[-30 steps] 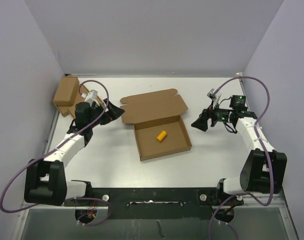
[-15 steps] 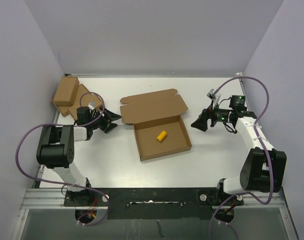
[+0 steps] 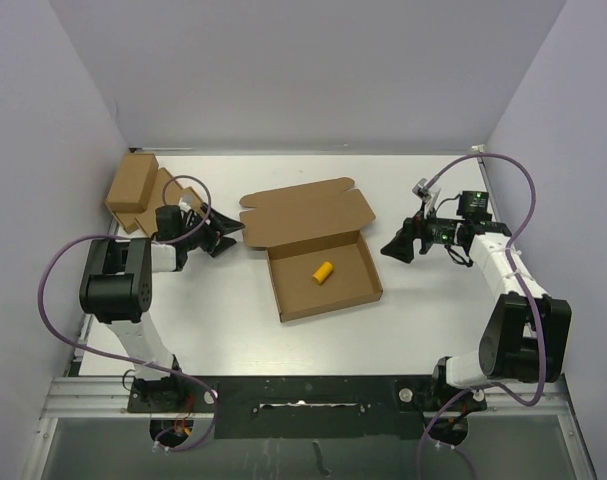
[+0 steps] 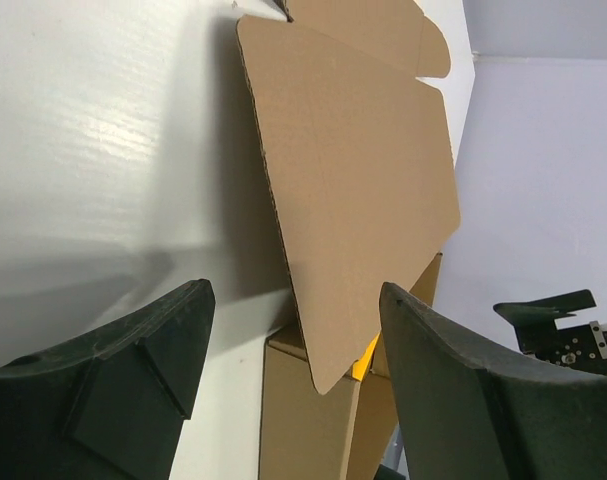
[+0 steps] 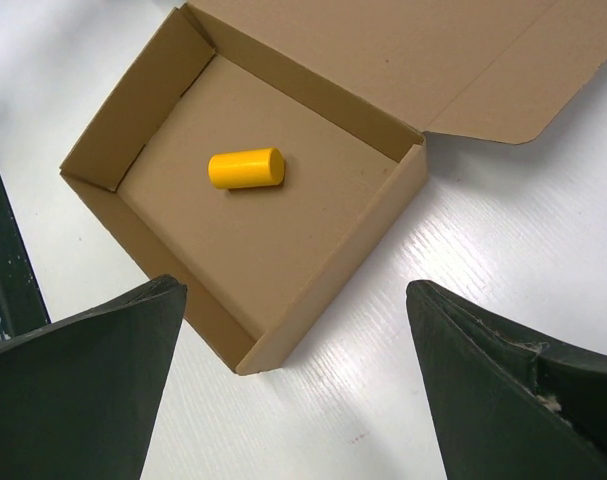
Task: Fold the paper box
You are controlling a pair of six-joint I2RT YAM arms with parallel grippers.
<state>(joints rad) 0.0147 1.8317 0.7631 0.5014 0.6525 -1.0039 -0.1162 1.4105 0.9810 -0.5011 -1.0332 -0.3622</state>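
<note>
A flat white surface is closed in by pale lilac walls at the back and on both sides. The paper box lies near the middle, its tray open and its lid laid back flat toward the rear wall, with a yellow cylinder on its side inside the tray. Two smaller cardboard boxes sit stacked in the far left corner against the side wall. The left pincer sits low just beside the lid's left edge, fingers apart and gripping nothing. The right pincer hangs near the tray's right wall, spread wide and holding nothing. Bare white surface runs along the near edge and the right side.
</note>
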